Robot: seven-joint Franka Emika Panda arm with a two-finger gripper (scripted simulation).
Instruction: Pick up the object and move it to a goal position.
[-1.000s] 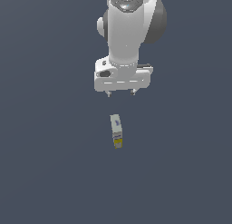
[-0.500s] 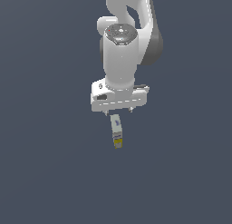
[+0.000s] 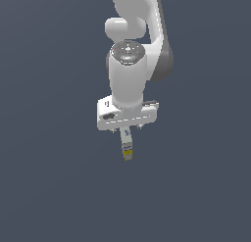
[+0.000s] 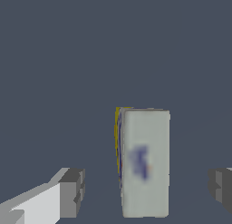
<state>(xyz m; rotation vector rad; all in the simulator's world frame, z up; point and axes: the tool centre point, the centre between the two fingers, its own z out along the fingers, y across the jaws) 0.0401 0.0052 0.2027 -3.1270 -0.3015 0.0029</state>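
Observation:
The object, a small elongated carton, lies on the dark grey floor; its yellow-edged end points toward the camera and its white-grey end is partly hidden under the hand. My gripper hangs directly above that white-grey end. In the wrist view the carton shows a white-grey face with a blue-purple mark and a yellow edge. It sits between the two grey fingertips, with a gap on each side. The gripper is open and touches nothing.
A plain dark grey floor fills both views. The white arm rises above the carton toward the top of the exterior view. No other objects or goal marker show.
The arm has come down and toward the camera, from well above the carton to just over its white-grey end. The carton has not moved. The fingers stay open.

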